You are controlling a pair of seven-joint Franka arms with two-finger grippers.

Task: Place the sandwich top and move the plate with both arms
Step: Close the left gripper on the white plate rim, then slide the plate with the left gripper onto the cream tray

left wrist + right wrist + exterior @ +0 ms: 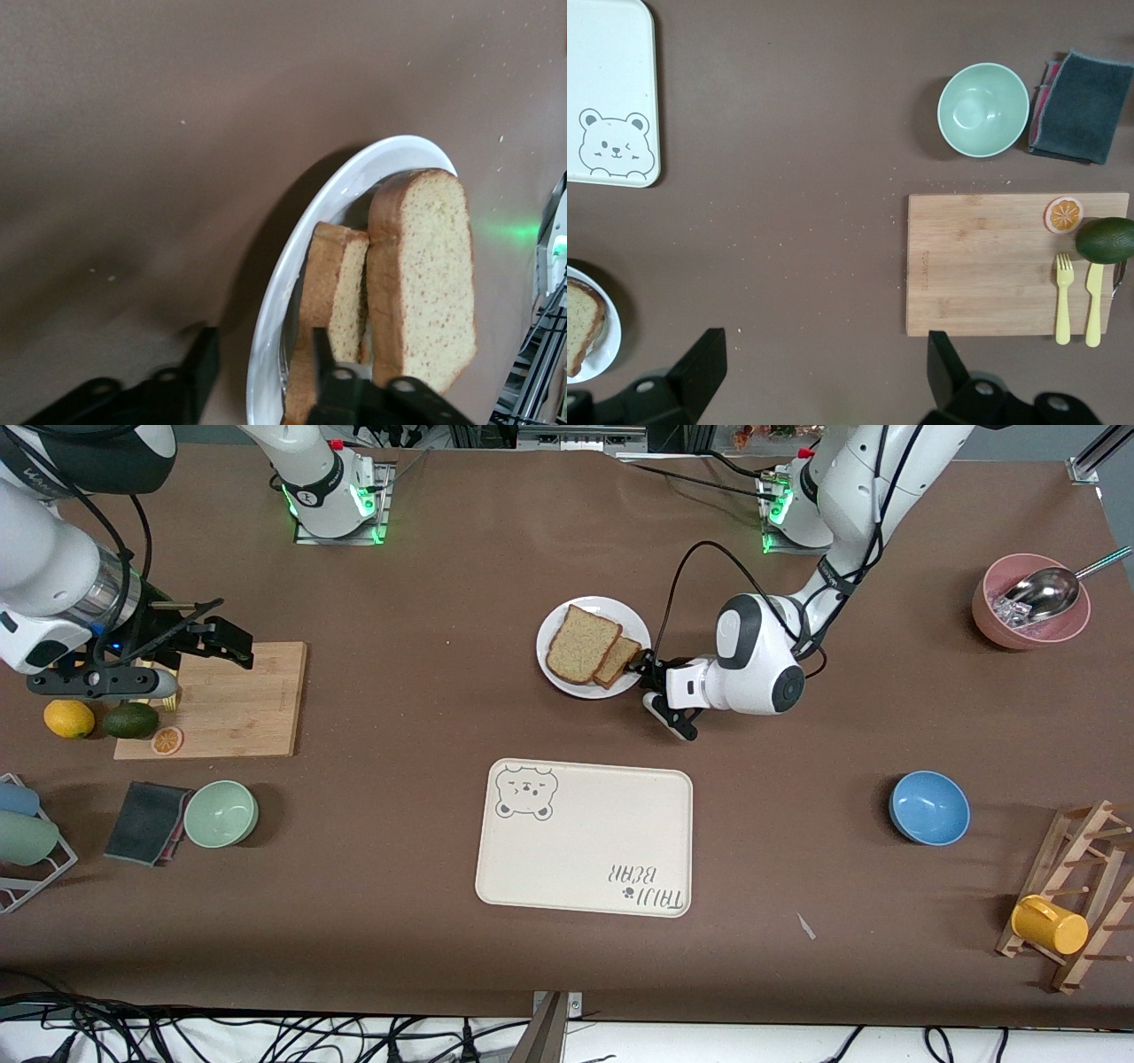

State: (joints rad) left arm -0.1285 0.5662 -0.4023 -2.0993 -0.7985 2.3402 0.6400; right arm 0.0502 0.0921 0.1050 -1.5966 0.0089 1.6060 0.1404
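The white plate [554, 669] lies at the table's middle, nearer the robots than the tray. On it the sandwich top [582, 644], light-brown and speckled, overlaps a darker, smaller slice [617, 662]. My left gripper [660, 693] is closing at the plate's edge toward the left arm's end. In the left wrist view my left gripper [260, 359] straddles the plate's rim [266, 345], one finger outside and one over the darker slice [332, 283], beside the sandwich top [425, 266]. My right gripper [217, 631] waits open and empty over the cutting board's edge; the right wrist view shows its fingers [700, 354] wide apart.
A cream bear tray [585, 837] lies nearer the camera than the plate. A wooden cutting board [239, 700], lemon [68, 718], avocado [130, 720], green bowl [221, 813] and dark cloth [146, 822] sit toward the right arm's end. A blue bowl [928, 808], pink bowl [1030, 629] and mug rack [1076, 895] sit toward the left arm's end.
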